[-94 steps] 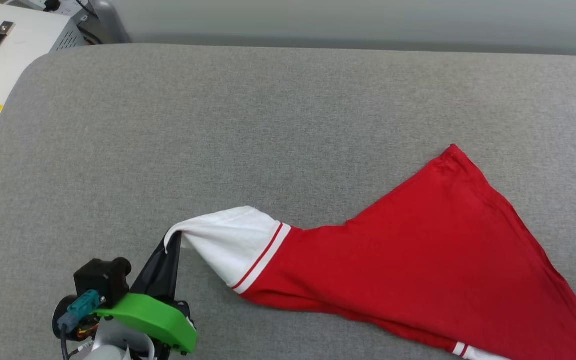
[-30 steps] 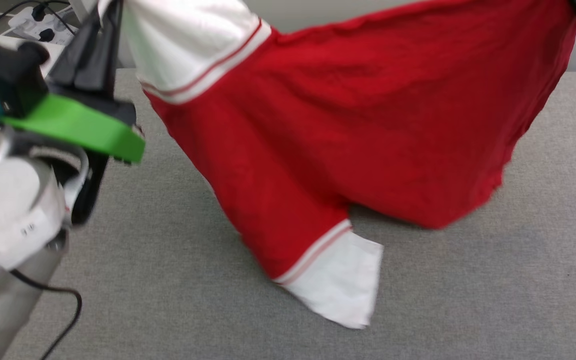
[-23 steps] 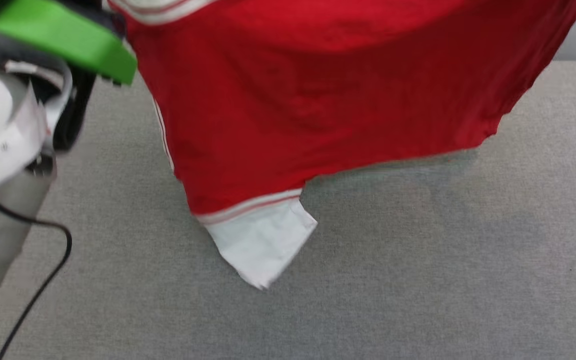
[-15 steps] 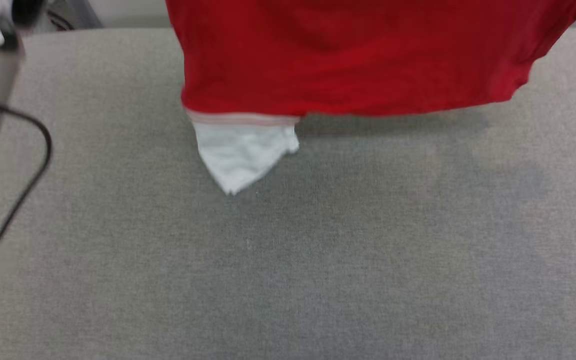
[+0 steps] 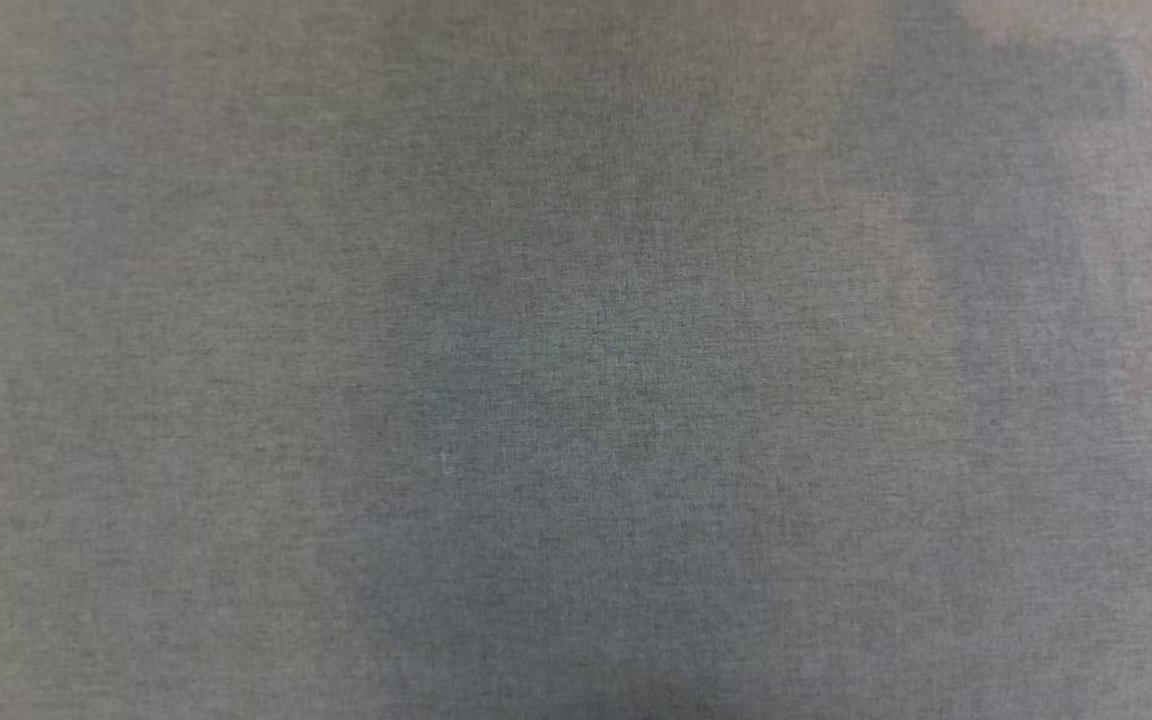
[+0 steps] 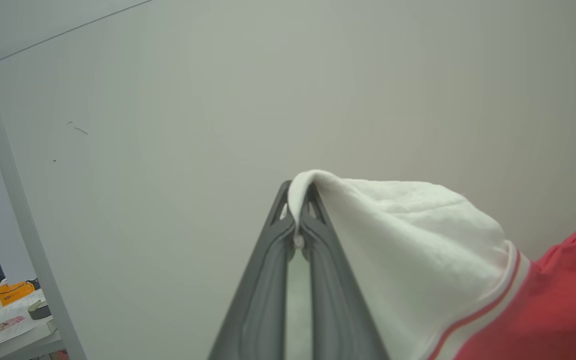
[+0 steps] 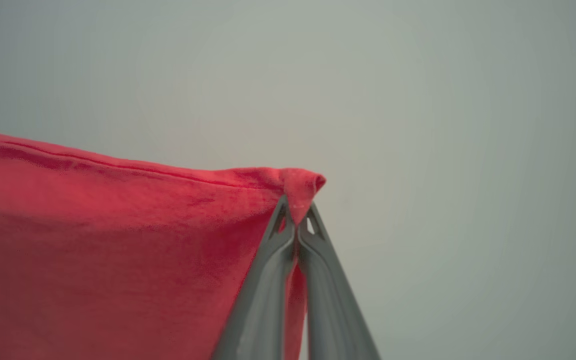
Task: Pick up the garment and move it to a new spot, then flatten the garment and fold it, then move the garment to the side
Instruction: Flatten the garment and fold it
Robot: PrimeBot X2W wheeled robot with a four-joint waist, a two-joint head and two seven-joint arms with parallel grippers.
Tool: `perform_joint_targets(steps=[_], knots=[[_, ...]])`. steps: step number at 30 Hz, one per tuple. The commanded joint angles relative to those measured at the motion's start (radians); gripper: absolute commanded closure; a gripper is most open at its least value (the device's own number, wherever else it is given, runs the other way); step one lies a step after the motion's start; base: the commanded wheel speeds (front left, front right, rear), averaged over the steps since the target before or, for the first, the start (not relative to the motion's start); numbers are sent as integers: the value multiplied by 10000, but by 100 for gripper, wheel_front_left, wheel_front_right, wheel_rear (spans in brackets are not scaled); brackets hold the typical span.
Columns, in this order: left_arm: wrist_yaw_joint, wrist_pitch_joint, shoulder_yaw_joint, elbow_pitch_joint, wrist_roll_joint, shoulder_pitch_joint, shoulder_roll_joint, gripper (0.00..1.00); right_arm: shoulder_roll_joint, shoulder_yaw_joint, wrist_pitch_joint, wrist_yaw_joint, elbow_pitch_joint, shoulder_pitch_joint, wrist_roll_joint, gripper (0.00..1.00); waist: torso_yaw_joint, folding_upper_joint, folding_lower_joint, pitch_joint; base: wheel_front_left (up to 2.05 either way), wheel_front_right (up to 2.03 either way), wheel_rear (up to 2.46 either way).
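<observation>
The garment is a red jersey with white sleeves. In the left wrist view my left gripper (image 6: pixel 298 200) is shut on the tip of a white sleeve (image 6: pixel 408 240), and the red body (image 6: pixel 558 305) hangs away to the right behind a red-and-white stripe. In the right wrist view my right gripper (image 7: pixel 296 210) is shut on a red corner of the garment (image 7: pixel 118 240), whose hem stretches off to the left. Both grippers point at a pale wall. The head view takes in grey cloth table top (image 5: pixel 576 360) with soft shadows on it.
A pale wall (image 6: pixel 318 90) stands close in front of both grippers. At the lower left of the left wrist view a white desk (image 6: pixel 3 325) carries an orange box and papers, beside a grey wall post (image 6: pixel 18 200).
The garment, lying on the table three seconds ago, has been lifted by both grippers and has risen out of the top of the head view, along with the left arm.
</observation>
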Motion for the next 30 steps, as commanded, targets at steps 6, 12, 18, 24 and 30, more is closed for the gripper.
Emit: perform_joint_targets(steps=[6,12,18,24,30], knots=[[-137,-510,-154,967,-198,202,-322,100,494,481,-788,-7,1311,-342,155,100,-97,0,-2,751,0,0,0],[-231,-941,-468,1572,-285,1114,-346,100,774,1176,-1365,-7,1963,549,797,100,-73,0,-2,937,0,0,0],[-311,-1542,-731,1805,-597,2718,-229,100,1074,1938,-2021,-7,2230,2026,1571,100,-77,0,-2,623,0,0,0],[-215,-2022,-809,1443,-843,4840,112,100,927,3066,-2428,-7,1923,3618,2363,100,48,0,-2,-96,0,0,0],[296,-2177,-864,126,-1025,7580,629,100,92,4396,-2589,-7,879,5576,3282,100,223,0,-2,-1066,0,0,0]])
